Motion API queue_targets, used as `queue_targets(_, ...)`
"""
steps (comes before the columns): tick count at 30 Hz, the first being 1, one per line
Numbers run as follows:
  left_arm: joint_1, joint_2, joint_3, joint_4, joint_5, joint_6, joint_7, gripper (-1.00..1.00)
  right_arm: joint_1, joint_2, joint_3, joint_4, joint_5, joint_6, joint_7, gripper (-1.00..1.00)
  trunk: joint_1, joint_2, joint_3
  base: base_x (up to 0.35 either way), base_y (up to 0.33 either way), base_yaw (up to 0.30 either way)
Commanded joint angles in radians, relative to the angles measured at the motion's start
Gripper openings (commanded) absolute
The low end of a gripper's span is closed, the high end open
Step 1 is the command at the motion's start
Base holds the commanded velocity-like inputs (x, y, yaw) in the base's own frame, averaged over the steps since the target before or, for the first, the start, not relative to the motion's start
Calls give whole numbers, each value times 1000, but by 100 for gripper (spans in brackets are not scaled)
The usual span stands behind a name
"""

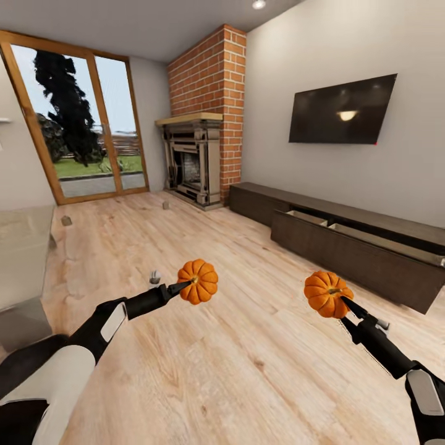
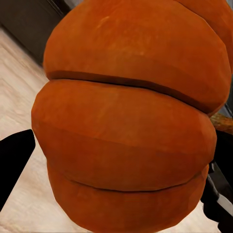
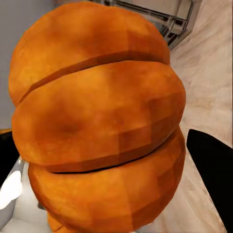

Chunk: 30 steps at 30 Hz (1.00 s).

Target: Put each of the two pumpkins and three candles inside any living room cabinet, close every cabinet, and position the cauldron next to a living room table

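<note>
each ribbed orange pumpkin (image 2: 126, 126) (image 3: 97, 126) hides the fingertips gripping it, its far side cut off by the frame; beyond the left pincer, small grey floor objects (image 1: 66, 220) are too small to identify

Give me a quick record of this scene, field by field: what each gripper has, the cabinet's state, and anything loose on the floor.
left gripper: shut on left pumpkin, held off the floor
right gripper: shut on right pumpkin, held off the floor
cabinet: long dark console under the TV, ahead on the right; two drawers pulled open
floor items: two small objects on the wood floor, too small to identify
other: brick fireplace, glass doors
</note>
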Motion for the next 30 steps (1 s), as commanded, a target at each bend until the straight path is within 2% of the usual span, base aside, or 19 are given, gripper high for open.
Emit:
queue_targets(1,-1,0,3,-1,7,9,1,-100,-1,1,-5,1,-12,11,2,-100,0,0,0,256,-195,-233)
queue_targets(15,-1,-4,2,0,6,9,2,-100,-1,1,-15,3,-11,11,2,-100,0,0,16,270,-151,-233)
queue_targets(30,-2,-4,1,1,6,9,7,-100,-1,2,-16,2,-12,11,3,-100,0,0,33,300,-89,-233)
